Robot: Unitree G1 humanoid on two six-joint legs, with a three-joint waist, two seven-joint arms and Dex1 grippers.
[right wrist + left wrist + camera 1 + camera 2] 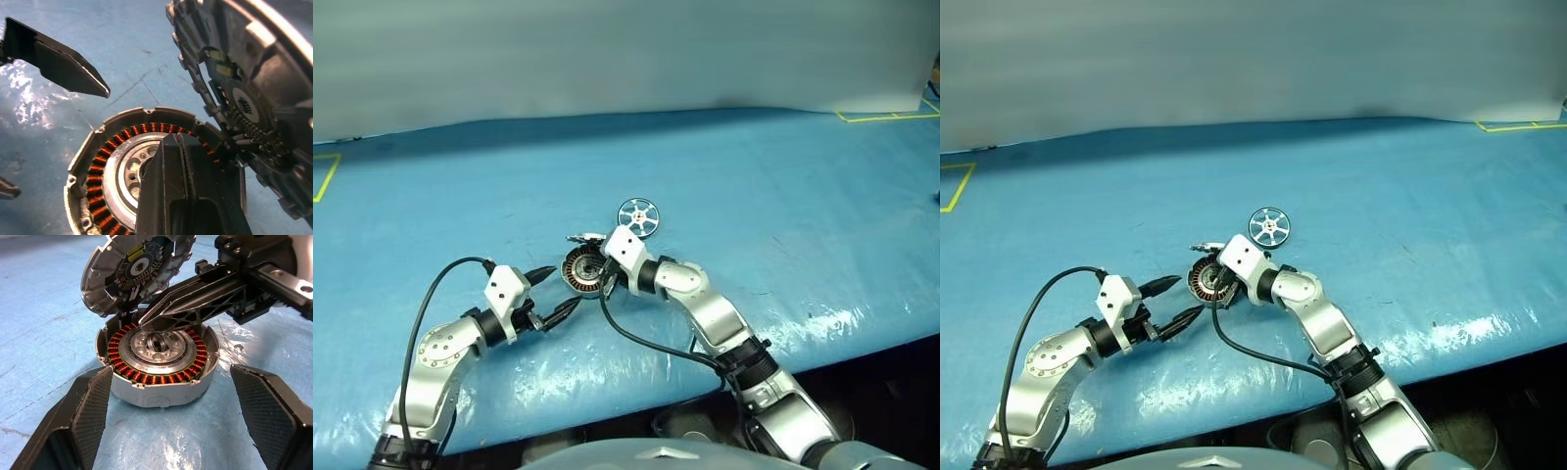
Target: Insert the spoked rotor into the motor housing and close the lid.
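Right gripper (146,322), pinched closed and empty, hangs over the open housing (156,377); left gripper (558,294) gapes beside it.

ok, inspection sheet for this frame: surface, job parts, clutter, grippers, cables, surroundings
Surface: table under a blue glossy cover, with glare near the front edge.
Job's things: motor housing sits flat, copper windings exposed. Its lid is open and tilted up at the rim. The spoked rotor lies on the cover beyond the housing, apart from it, not inserted.
Clutter: nothing seen.
Grippers: left gripper is open, beside the housing and not touching it. Right gripper is shut, its tip over the housing's centre under the raised lid; contact cannot be told.
Cables: a black cable loops off the left wrist, and another off the right.
Surroundings: yellow tape marks on the cover, grey wall behind.
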